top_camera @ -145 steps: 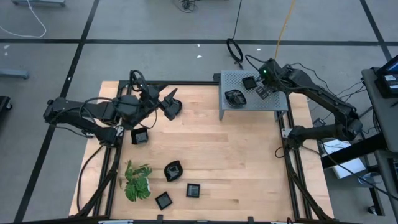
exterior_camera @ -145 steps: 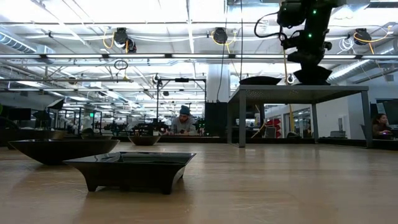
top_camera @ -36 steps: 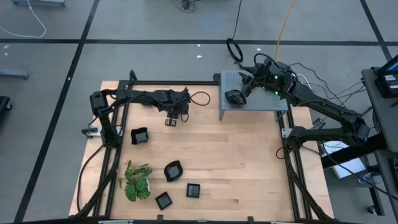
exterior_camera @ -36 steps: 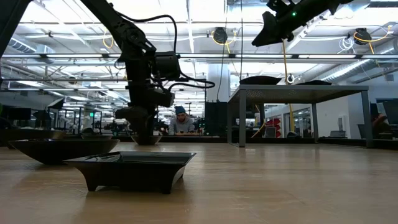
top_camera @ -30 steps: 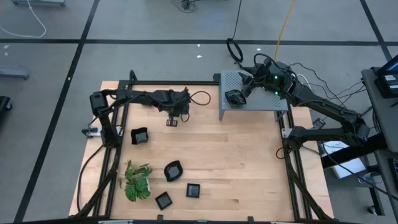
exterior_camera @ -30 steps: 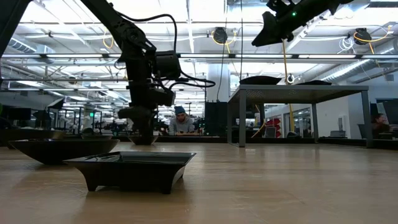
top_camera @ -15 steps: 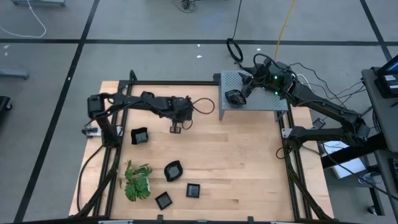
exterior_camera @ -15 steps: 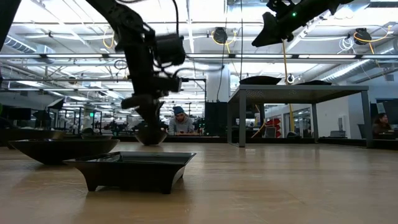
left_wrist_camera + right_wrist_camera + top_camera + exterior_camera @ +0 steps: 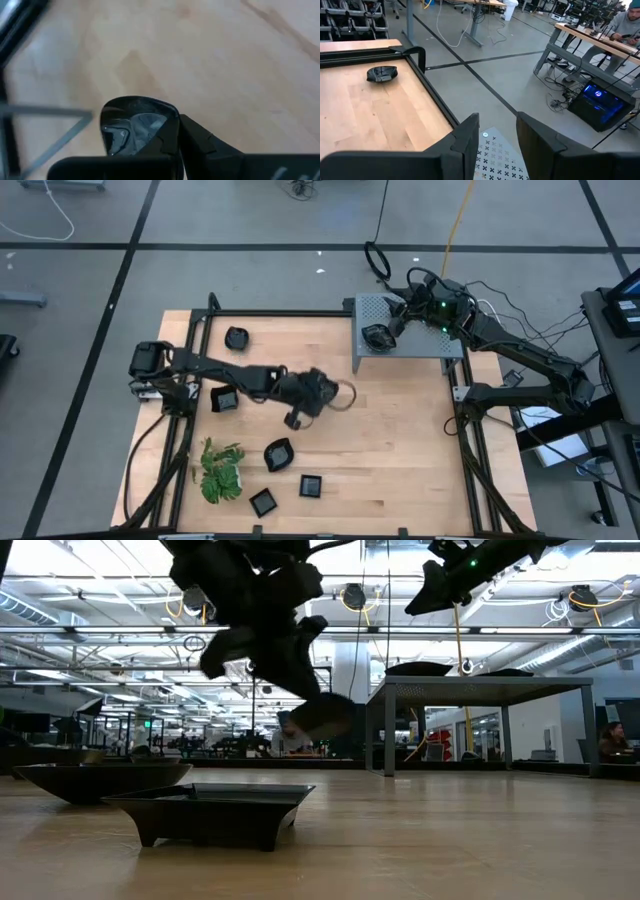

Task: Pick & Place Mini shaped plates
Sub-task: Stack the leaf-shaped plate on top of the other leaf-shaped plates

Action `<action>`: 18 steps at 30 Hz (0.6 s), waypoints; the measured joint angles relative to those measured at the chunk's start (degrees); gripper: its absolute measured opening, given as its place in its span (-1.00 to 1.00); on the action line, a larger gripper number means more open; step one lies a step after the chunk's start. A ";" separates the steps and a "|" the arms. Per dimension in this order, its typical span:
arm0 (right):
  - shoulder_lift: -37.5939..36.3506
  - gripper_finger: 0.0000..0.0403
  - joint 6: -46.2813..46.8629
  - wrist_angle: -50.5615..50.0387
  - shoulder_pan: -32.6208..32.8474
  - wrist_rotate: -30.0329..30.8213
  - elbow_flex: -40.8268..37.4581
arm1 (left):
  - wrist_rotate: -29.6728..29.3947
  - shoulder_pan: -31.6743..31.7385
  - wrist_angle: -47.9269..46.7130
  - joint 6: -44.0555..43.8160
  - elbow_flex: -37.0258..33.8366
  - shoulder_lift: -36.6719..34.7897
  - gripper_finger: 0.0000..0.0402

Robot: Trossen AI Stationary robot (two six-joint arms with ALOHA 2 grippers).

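My left gripper (image 9: 296,418) hangs over bare wood at mid-bench, clamped on a small black dish (image 9: 136,125), open planks all round it. More dishes (image 9: 280,453) lie just toward the near edge, beside a green plant (image 9: 220,470). My right gripper (image 9: 397,320) hovers over the perforated shelf (image 9: 420,340), fingers parted, holding nothing.

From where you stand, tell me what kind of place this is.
Probably a large open robotics lab or workshop: ceiling pipes and strip lights, rows of workbenches with a seated person, and a computer tower with cables on the concrete floor.
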 joint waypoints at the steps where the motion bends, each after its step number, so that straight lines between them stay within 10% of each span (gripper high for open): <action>1: 0.00 -0.41 0.07 0.00 0.00 -0.02 0.00 | -0.02 -0.76 -0.20 1.53 -0.06 0.31 -0.96; 18: 0.00 -0.41 6.49 0.50 0.99 -4.65 -3.36 | -0.04 -1.88 14.96 3.55 -0.04 11.66 -0.93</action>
